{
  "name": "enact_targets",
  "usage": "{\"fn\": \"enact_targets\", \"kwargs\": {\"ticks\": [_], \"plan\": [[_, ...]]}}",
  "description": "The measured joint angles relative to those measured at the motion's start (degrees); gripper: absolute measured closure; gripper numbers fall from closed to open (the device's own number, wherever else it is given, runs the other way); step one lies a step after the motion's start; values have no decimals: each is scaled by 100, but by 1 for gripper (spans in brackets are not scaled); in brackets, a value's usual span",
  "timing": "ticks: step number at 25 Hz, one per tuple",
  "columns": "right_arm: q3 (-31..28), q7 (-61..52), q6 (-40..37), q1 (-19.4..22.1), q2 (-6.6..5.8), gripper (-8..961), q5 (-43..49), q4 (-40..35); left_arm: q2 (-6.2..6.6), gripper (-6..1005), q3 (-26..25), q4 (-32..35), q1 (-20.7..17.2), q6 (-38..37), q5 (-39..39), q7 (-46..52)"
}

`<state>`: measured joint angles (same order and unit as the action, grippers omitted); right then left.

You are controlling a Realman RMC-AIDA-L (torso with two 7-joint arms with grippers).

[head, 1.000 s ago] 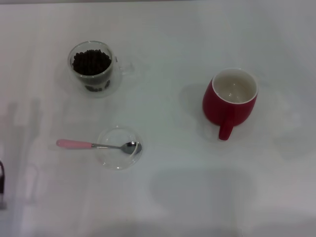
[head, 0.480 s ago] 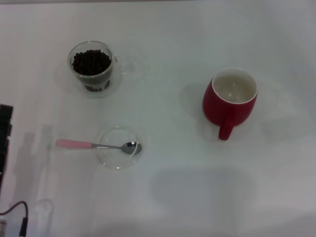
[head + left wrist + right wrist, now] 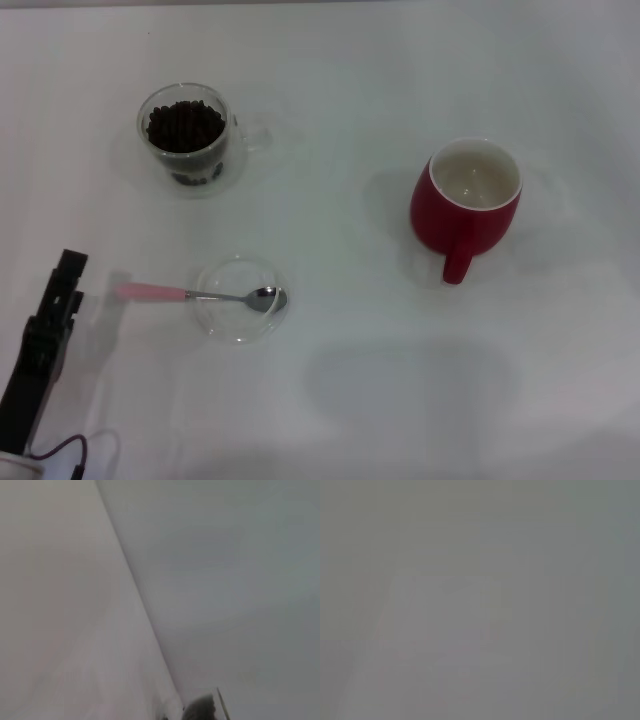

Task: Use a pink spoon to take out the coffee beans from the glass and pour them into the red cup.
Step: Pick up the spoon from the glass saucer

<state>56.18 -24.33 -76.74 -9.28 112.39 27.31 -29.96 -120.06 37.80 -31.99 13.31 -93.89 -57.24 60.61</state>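
The pink spoon (image 3: pixel 165 293) lies flat, its metal bowl resting in a flat clear glass dish (image 3: pixel 236 334) and its pink handle pointing to the left. The glass (image 3: pixel 228 152) stands at the back left, holding the coffee beans (image 3: pixel 186 125). The red cup (image 3: pixel 463 212) stands upright and empty at the right, handle towards me. My left gripper (image 3: pixel 69 270) reaches in from the lower left, its tip just left of the spoon's handle end and apart from it. A dark patch at the edge of the left wrist view (image 3: pixel 202 709) may be the glass. My right gripper is out of view.
The white table (image 3: pixel 340 100) carries only these things. The right wrist view shows only a plain grey surface.
My left arm has come in from the left edge and moved down and right towards the spoon's handle. The spoon, glass and cup have not moved.
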Motion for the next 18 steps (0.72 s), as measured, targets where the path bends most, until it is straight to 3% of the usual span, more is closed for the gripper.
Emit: {"fn": "enact_targets", "kwargs": {"ticks": [4,18], "plan": [[9,0,37,-26,21,254,73,-9,-14,136,-29,340,55,321,-320,348],[-30,-1,94,-42,63,255,152,5,-19,137,-52,546,460,1019,-832,674]]}}
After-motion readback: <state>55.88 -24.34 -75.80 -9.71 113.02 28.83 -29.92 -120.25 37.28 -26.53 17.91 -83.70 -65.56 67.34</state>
